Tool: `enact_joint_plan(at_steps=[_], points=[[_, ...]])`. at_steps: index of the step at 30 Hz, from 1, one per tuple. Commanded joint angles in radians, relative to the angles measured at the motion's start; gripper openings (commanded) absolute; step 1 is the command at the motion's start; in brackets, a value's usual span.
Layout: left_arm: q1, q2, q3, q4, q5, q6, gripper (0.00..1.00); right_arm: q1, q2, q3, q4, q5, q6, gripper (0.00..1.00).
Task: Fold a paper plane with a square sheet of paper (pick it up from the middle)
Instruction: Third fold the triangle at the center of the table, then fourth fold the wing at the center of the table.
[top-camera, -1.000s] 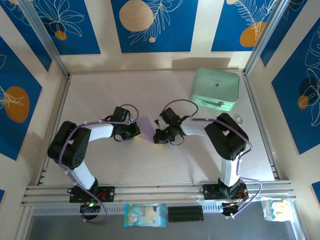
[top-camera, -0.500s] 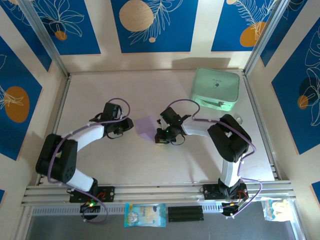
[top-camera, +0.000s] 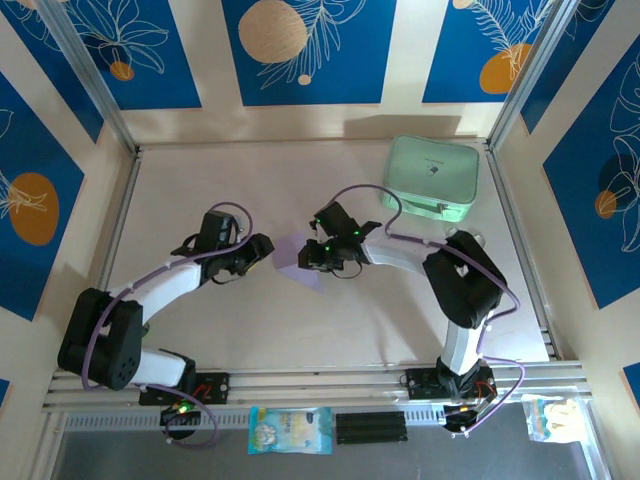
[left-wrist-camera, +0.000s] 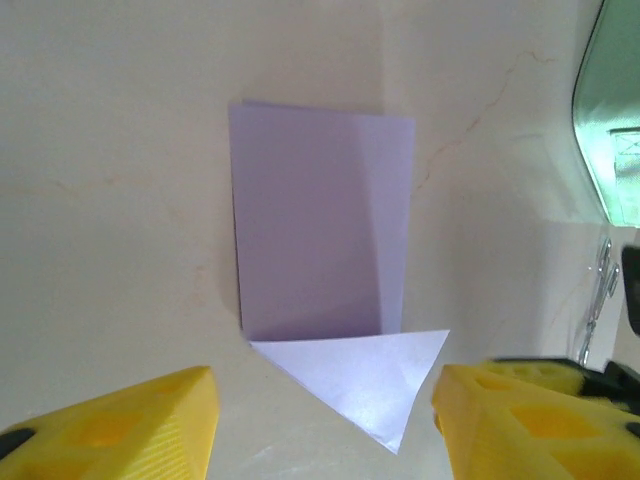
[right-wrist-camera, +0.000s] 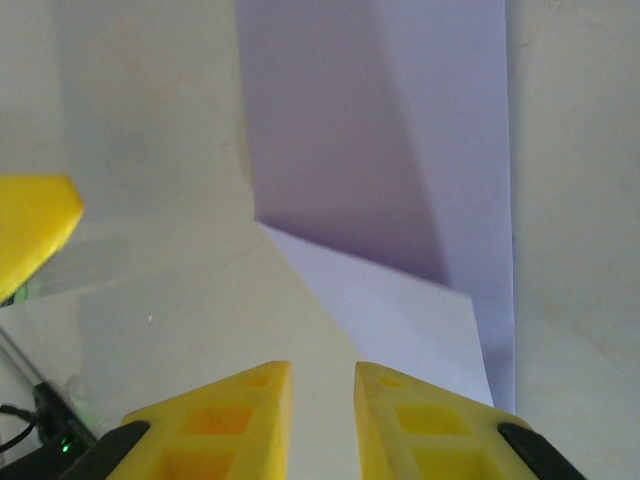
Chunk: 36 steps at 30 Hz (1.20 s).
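While the paper (top-camera: 297, 257) lies on the surface (top-camera: 200, 180) — halved, one corner folded in — left jaws stand wide, right jaws barely parted, both empty; next likely comes pinching the other corner.

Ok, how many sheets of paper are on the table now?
1: the lilac sheet of paper, partly folded, lies flat on the table between the left gripper and the right gripper. Arms could hide more.
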Motion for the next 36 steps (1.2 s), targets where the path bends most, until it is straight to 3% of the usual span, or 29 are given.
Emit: enact_joint_plan(at_steps=[1, 7, 15, 24, 30, 36], points=[[-0.018, 0.023, -0.019, 0.065, 0.046, -0.060, 0.62, 0.005, 0.048, 0.055, -0.045, 0.045, -0.013, 0.25], [-0.059, 0.085, -0.010, 0.092, 0.060, -0.106, 0.63, -0.022, 0.144, 0.109, -0.071, 0.062, -0.022, 0.27], [-0.098, 0.124, -0.012, 0.081, 0.013, -0.131, 0.62, -0.047, 0.155, 0.048, -0.030, 0.049, 0.060, 0.26], [-0.119, 0.181, 0.017, 0.083, -0.007, -0.154, 0.46, -0.063, 0.156, 0.013, 0.004, 0.005, 0.100, 0.26], [-0.119, 0.235, 0.044, 0.125, 0.035, -0.139, 0.44, -0.073, 0.158, 0.022, -0.021, 0.003, 0.101, 0.26], [-0.112, 0.272, 0.060, 0.172, 0.058, -0.143, 0.34, -0.084, 0.159, 0.023, -0.046, 0.001, 0.096, 0.25]])
